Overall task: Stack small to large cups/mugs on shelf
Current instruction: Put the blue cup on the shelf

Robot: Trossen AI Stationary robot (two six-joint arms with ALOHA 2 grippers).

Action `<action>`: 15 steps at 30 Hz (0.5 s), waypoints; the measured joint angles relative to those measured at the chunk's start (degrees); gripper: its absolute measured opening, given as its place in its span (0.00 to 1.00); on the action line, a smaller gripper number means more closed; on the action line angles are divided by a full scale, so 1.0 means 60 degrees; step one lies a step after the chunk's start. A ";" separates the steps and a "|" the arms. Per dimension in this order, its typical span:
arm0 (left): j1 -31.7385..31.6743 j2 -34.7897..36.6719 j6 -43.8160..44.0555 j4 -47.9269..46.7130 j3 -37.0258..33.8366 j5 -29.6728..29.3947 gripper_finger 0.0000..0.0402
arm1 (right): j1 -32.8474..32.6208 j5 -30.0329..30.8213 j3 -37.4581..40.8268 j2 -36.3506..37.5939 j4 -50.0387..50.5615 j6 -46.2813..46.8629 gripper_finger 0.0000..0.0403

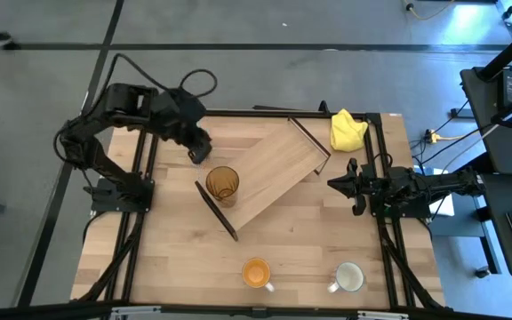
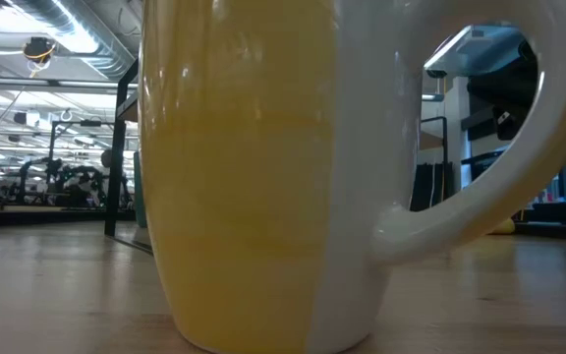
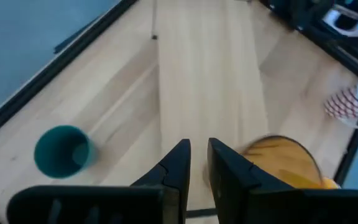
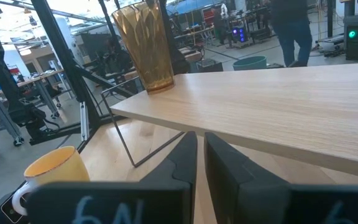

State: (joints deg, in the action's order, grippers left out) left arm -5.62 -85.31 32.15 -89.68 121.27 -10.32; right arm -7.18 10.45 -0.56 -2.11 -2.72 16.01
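1. Glass comes first: the amber ribbed tumbler point(image 1: 222, 185) stands upright on the shelf point(image 1: 274, 173), near its end toward the table's left edge. It is probably fragile and slick; grip across the ribbed wall, mid-height.
2. Left tool point(image 1: 199, 152) hovers just beside the tumbler, fingers nearly shut, holding nothing.
3. Right tool point(image 1: 345, 182) waits by the table's right edge, fingers close together, empty.
4. Orange mug point(image 1: 256, 273) and white mug point(image 1: 348, 278) sit along the table's near edge; both look stiff and heavier, best pinched at the rim opposite the handle.
5. Teal cup point(image 3: 62, 151) stands on the table beside the shelf, probably light.
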 joint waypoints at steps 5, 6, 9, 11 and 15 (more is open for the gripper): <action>-0.1360 0.0306 -0.0089 -0.0085 -0.0764 -0.0080 0.12 | 0.0001 -0.0001 0.0000 -0.0004 0.0000 0.0000 0.08; -0.1725 0.0284 -0.0089 -0.0058 -0.1021 -0.0099 0.12 | -0.0001 0.0001 0.0000 -0.0007 -0.0001 0.0000 0.08; -0.2778 0.0225 -0.0143 0.0180 -0.1819 0.0089 0.12 | -0.0002 0.0000 0.0000 -0.0007 -0.0001 0.0000 0.08; -0.3339 0.0220 -0.0213 0.0571 -0.2429 0.0547 0.12 | -0.0001 -0.0001 0.0000 -0.0007 0.0003 0.0000 0.08; -0.4515 0.0191 -0.0763 0.1338 -0.3680 0.1827 0.12 | 0.0000 -0.0001 0.0000 -0.0007 0.0002 0.0000 0.08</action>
State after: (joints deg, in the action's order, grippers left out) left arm -32.71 -84.16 27.57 -81.66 99.19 0.64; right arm -7.19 10.44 -0.56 -2.15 -2.71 16.01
